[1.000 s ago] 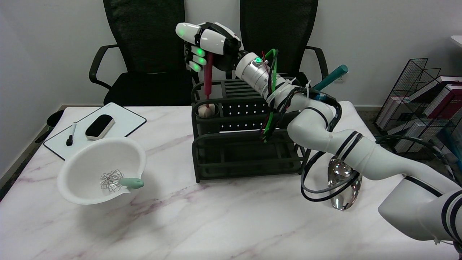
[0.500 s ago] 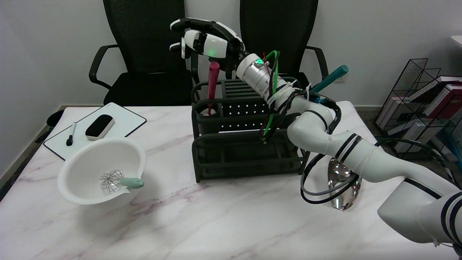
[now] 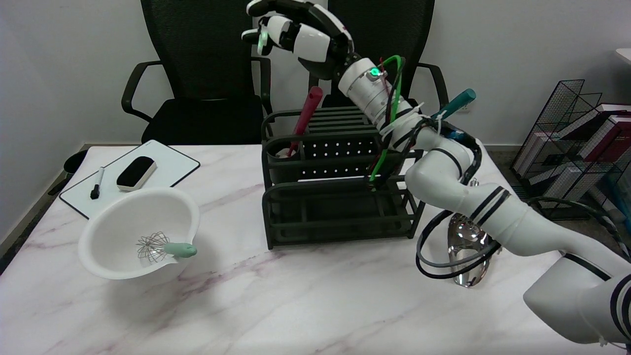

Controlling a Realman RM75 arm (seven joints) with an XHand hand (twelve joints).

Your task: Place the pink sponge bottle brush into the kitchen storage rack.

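Pink sponge bottle brush (image 3: 304, 116) is leaning head-down in the storage rack's (image 3: 340, 197) cup, probably light, soft-tipped, best gripped by its stiff handle, while my fingers (image 3: 268, 22) are hovering spread, empty.

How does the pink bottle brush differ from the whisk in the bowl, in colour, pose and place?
The pink bottle brush has a dark pink handle; the whisk has a pale green one. The brush stands leaning in the round cup at the left end of the black rack, sponge end down; the whisk lies in the white bowl, its handle resting on the rim. Both are handled kitchen tools, and the right hand touches neither.
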